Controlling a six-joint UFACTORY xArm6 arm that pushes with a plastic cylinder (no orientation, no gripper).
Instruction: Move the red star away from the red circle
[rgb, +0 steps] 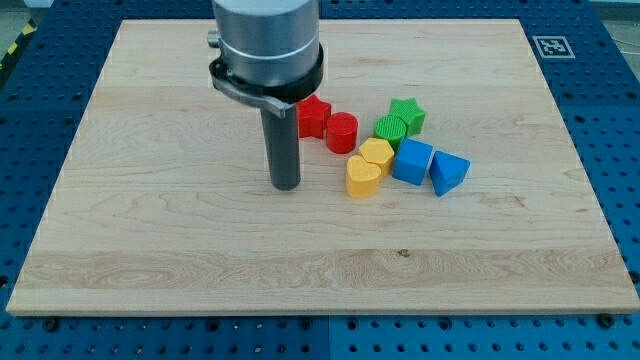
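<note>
The red star (313, 117) lies near the board's middle, touching the red circle (341, 132) on its right. My tip (286, 185) rests on the board below and to the left of the red star, a short gap away. The arm's grey body hides part of the star's left side.
A green star (407, 114) and a green circle (391, 128) lie right of the red circle. Below them sit a yellow hexagon (376, 154), a yellow heart (362, 177), a blue cube (412, 161) and a blue triangle (448, 172). The wooden board (150, 230) sits on a blue table.
</note>
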